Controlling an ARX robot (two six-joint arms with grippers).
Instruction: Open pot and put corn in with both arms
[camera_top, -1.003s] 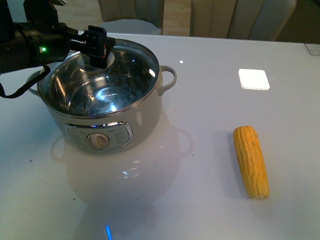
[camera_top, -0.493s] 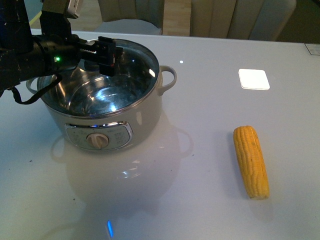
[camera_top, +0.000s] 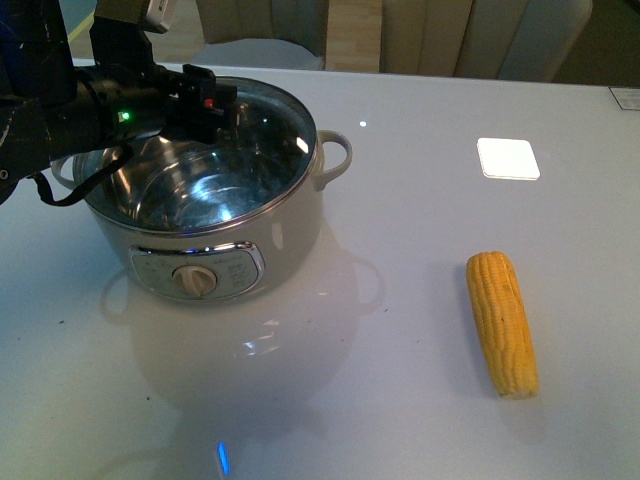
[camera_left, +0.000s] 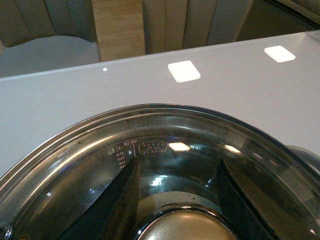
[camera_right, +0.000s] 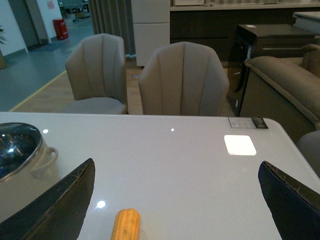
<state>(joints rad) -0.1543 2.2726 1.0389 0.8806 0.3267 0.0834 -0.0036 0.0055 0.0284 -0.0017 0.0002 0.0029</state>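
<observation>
On white table (camera_top: 420, 200), corn (camera_top: 502, 322); chairs (camera_right: 182, 80) behind

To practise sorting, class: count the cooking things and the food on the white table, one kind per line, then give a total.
pot: 1
glass lid: 1
ear of corn: 1
Total: 3
</observation>
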